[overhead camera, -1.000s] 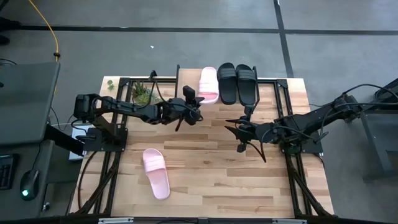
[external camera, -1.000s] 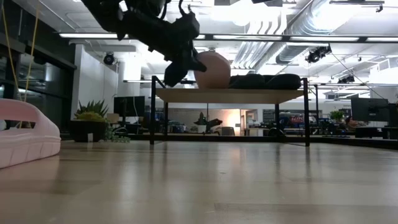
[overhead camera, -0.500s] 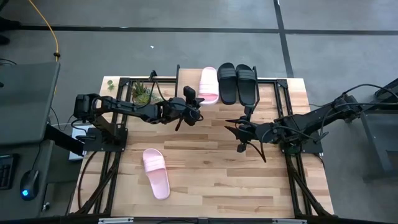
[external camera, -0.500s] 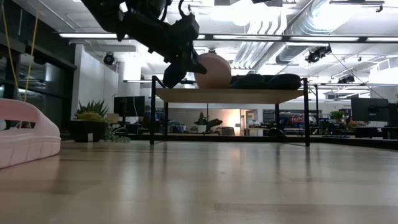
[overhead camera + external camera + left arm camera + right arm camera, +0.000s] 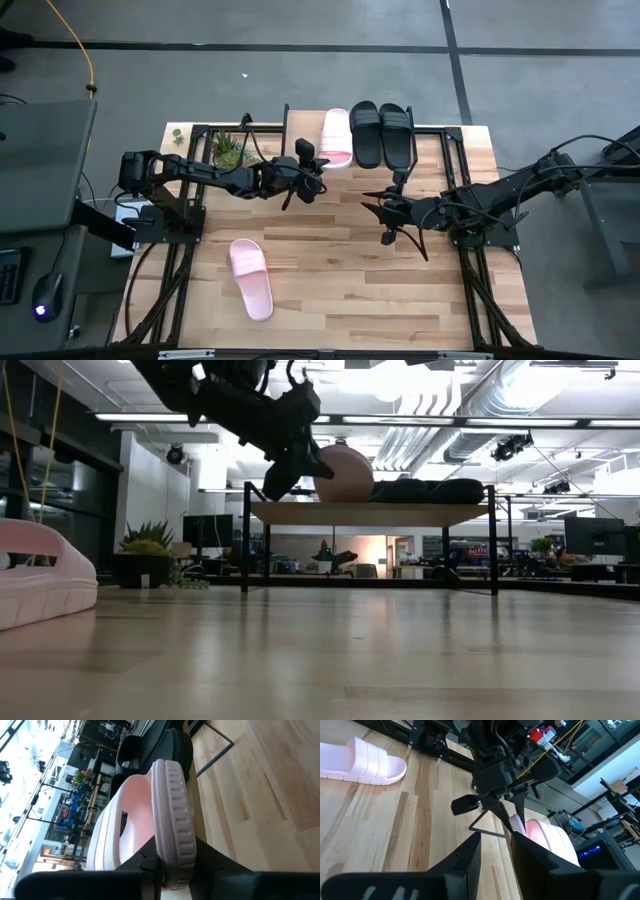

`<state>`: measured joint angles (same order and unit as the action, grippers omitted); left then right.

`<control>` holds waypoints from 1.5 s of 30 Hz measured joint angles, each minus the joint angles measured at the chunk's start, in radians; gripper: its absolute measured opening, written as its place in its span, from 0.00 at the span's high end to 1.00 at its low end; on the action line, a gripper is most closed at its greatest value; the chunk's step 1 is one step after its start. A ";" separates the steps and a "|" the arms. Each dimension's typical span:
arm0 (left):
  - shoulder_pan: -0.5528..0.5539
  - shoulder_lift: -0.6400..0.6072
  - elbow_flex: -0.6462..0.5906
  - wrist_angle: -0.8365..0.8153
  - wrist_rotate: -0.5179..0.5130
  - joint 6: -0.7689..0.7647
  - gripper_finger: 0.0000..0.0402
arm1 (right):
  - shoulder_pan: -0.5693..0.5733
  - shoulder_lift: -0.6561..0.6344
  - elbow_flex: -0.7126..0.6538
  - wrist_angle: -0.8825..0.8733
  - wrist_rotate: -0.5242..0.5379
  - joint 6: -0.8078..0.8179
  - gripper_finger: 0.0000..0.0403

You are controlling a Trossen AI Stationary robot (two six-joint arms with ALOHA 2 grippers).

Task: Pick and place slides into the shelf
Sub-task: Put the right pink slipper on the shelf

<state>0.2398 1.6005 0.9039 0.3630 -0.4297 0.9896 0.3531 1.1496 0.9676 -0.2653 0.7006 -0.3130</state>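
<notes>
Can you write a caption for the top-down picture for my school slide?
Left jaws place a pink slide on the shelf beside two black ones.

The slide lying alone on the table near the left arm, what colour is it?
Pale pink, seen best in the high view: the slide.

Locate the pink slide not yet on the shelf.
In the high view, the loose pink slide lies on the tabletop at front left, below the left arm.

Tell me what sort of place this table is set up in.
Probably a robotics lab or workshop in an industrial-style building: bare ducts and pipes run under the ceiling, the floor is grey concrete, and desks with monitors fill the room behind.
</notes>
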 joint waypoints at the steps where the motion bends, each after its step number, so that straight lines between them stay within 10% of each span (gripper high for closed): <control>1: 0.000 0.000 0.000 0.000 0.001 -0.003 0.86 | 0.000 0.000 0.000 0.000 0.000 0.000 0.76; 20: -0.042 -0.001 0.000 0.007 -0.006 -0.020 0.56 | 0.000 0.000 0.000 0.000 0.000 0.000 0.76; 45: -0.092 -0.005 0.000 0.051 -0.047 -0.019 0.48 | 0.000 0.000 0.000 0.000 0.000 0.000 0.76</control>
<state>0.1479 1.5957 0.9043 0.4141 -0.4772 0.9704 0.3531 1.1496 0.9676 -0.2654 0.7006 -0.3134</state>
